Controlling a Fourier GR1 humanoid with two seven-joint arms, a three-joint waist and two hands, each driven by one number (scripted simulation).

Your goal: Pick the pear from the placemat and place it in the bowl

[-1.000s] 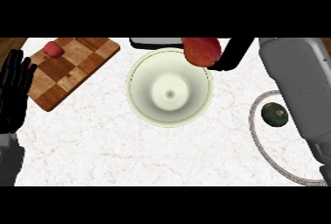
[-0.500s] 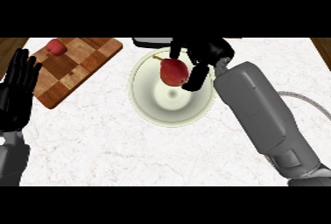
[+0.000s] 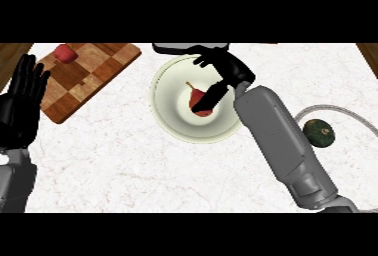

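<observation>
Head view: pear (image 3: 198, 100) in bowl (image 3: 171, 115), beside right hand's (image 3: 230, 70) straightened fingers (image 3: 212, 95).

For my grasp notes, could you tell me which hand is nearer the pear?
The right. The right hand hangs over the bowl, fingers against the pear; the left hand rests open at the view's left edge.

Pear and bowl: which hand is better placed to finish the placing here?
Right. The right hand is over the bowl with its fingers at the red pear, and it has already let go. The left hand rests open at the left edge.
</observation>
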